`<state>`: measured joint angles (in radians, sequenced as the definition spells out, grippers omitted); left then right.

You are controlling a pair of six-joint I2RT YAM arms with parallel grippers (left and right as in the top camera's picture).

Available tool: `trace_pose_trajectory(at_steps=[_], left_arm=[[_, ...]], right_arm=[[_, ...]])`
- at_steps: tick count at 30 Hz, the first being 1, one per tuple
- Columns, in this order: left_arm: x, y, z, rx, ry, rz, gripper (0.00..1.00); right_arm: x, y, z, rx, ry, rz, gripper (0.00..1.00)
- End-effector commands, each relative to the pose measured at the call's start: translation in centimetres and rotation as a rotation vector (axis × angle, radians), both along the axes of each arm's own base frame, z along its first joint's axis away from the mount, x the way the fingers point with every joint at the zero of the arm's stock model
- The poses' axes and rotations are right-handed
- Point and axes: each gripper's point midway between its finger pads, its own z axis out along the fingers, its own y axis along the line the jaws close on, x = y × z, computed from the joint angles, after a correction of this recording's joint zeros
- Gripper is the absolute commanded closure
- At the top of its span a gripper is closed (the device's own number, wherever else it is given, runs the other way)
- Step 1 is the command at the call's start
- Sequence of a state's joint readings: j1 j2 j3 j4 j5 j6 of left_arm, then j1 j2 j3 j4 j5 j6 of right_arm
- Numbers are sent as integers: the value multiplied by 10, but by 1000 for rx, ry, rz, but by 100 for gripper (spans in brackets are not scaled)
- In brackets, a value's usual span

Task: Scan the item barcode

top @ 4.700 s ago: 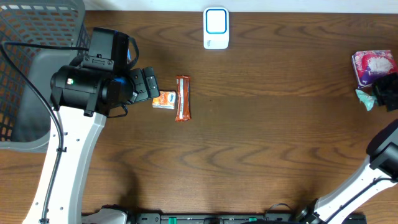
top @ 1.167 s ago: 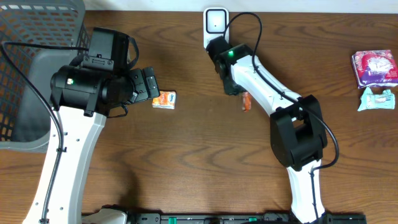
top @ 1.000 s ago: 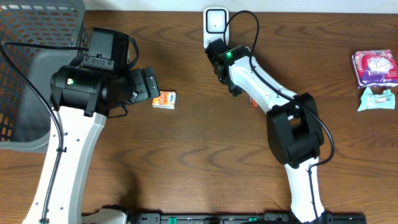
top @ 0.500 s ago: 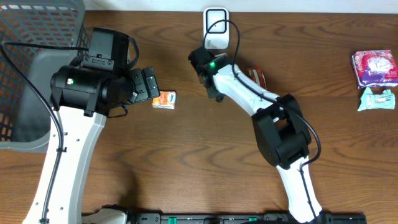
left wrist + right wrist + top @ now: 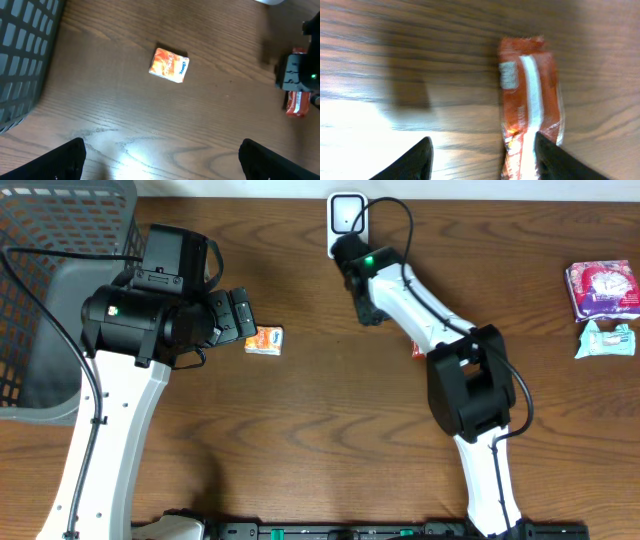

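Observation:
A red snack bar (image 5: 532, 95) lies flat on the wooden table with its white seam up. My right gripper (image 5: 482, 140) stands open over it, the right finger overlapping the bar's near end and the left finger over bare wood. From overhead only a sliver of the bar (image 5: 418, 350) shows under my right arm, below the white scanner (image 5: 347, 215). My left gripper (image 5: 161, 155) is wide open and holds nothing. It hovers short of a small orange packet (image 5: 169, 65), which lies just right of the left gripper (image 5: 240, 315) in the overhead view.
A grey mesh basket (image 5: 60, 240) fills the far left. A pink pack (image 5: 600, 288) and a teal pack (image 5: 605, 340) lie at the right edge. The right arm's forearm (image 5: 420, 305) runs diagonally from the scanner towards the middle of the table.
The right gripper's jaws have opened. The red bar went from beside the orange packet towards the table's middle, and the right arm swung in over it. The left arm has not moved.

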<state>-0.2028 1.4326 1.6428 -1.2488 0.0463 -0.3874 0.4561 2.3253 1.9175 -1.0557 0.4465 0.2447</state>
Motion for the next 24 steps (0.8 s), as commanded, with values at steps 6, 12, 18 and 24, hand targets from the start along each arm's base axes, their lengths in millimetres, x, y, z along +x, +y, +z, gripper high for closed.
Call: trace_pose_trajectory(at_steps=[6,12,18,24], left_arm=[[1,2,5,9,-16,-1,2],[1,2,5,9,-16,-1,2],[1,2,5,9,-16,-1,2],[1,2,5,9,-16,-1,2]], right_arm=[[-2,-33,-13,-161,57,83,47],[-3,-42,-22,-217,44,92,46],[-3,-49,-33,-235,42,99,46],[-11,-64,-51,-199,77,66,49]])
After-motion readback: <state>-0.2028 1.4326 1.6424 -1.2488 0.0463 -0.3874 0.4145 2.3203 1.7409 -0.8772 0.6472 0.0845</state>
